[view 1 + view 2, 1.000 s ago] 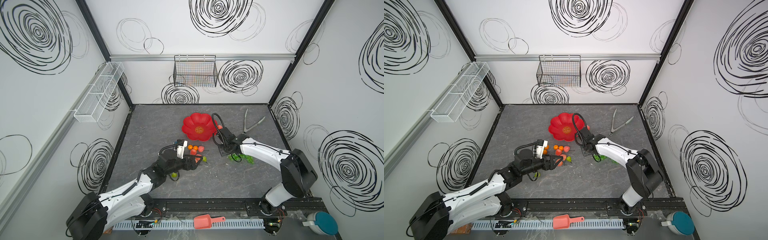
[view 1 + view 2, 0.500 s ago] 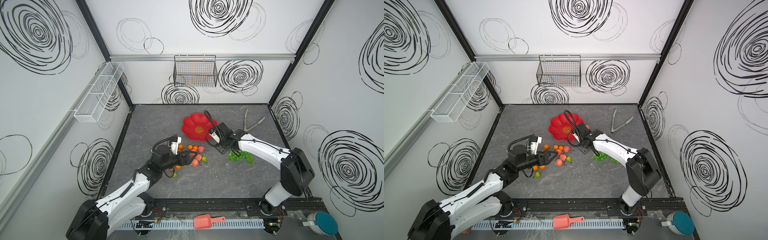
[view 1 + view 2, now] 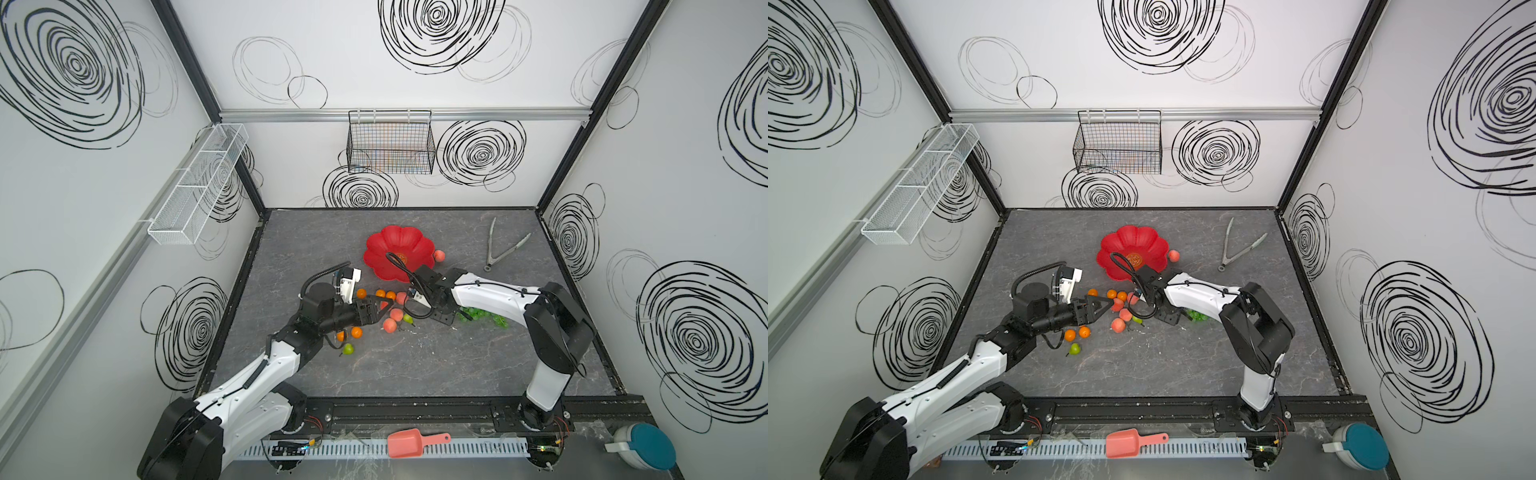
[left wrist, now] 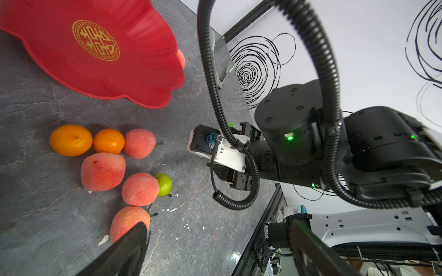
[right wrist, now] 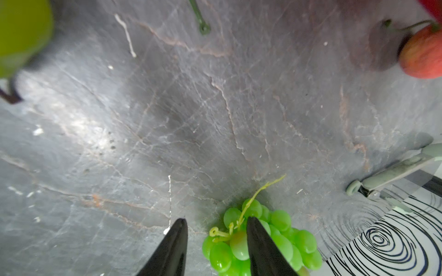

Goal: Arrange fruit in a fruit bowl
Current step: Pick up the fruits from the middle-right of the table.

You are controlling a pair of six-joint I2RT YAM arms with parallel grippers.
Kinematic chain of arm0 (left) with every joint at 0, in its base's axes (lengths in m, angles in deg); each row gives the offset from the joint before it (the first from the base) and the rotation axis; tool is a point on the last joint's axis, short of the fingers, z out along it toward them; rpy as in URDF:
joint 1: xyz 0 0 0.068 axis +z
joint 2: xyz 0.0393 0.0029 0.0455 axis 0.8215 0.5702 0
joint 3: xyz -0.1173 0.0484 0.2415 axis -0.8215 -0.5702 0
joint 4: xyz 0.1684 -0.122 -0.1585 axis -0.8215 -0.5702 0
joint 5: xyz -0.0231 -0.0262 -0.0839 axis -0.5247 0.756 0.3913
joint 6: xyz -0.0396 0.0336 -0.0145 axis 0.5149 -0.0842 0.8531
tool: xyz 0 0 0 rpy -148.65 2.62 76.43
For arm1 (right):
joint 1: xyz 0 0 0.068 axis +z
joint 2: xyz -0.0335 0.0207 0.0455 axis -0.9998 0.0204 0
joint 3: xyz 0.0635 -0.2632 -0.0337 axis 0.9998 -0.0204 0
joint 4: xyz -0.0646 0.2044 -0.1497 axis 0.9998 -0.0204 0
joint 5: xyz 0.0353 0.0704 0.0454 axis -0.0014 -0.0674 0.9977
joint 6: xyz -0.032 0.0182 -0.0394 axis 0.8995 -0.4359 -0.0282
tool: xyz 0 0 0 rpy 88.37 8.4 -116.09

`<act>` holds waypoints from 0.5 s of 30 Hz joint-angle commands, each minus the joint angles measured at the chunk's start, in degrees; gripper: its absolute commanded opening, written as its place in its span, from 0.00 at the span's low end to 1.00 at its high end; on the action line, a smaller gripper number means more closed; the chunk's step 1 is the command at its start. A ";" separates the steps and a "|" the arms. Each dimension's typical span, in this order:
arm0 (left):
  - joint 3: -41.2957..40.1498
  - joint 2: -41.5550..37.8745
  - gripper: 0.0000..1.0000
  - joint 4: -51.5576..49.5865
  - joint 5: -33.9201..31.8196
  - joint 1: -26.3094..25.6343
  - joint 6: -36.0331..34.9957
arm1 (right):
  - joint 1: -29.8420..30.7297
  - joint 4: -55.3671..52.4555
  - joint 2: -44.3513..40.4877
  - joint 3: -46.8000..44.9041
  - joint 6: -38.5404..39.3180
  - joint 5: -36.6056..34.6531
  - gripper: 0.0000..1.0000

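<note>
Change over the last second: your left arm has drawn back toward the left edge of the dark grey stone-patterned table (image 3: 415, 374). Two round orange tangerines (image 3: 356, 331) it covered now show beside its wrist. Your right wrist has shifted from beside the shallow glossy red plastic bowl with the scalloped petal rim (image 3: 390, 239) toward the loose fruit (image 3: 395, 313). Fruit and bowl lie where they lay.

Right gripper (image 5: 216, 219): jaws part-way apart, not clamped, black fingers (image 5: 173, 251) pointing down at the table. One finger lies across the bunch of translucent green grapes (image 5: 281, 221). A few berries and the stem end sit between the two, with a clear gap to the other finger. The grapes rest on the table, right of centre, partly under your right arm.

Left gripper (image 4: 218, 222): jaws wide, nothing between them, held low over the table. One fingertip is just beside a pink-red toy peach (image 4: 129, 222); contact cannot be told.

Outward: between your grippers, three more peaches, more tangerines and a green stemmed pear (image 3: 409, 319) cluster just on the near side of the bowl. The bowl sits mid-table toward the rear edge. All fruit lies outside it; a fifth peach rests against its rim on the right-edge side. A second pear lies alone nearer the near edge. Grey metal tongs (image 3: 503, 249) lie splayed near the rear right corner.
</note>
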 commanded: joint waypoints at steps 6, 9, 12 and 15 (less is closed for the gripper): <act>0.80 -1.67 0.96 1.18 1.78 1.51 -0.17 | 0.02 -2.52 2.93 0.04 1.48 -4.82 0.39; 0.88 -1.40 0.96 1.23 2.04 1.57 -0.28 | 0.04 -2.51 3.33 -0.20 1.26 -5.19 0.39; 0.87 -1.02 0.96 1.37 2.05 1.64 -0.37 | 0.04 -2.62 3.17 -0.93 1.08 -5.15 0.37; 0.89 -0.63 0.96 1.71 2.23 1.66 -0.28 | 0.09 -2.32 2.64 -1.80 0.99 -5.20 0.37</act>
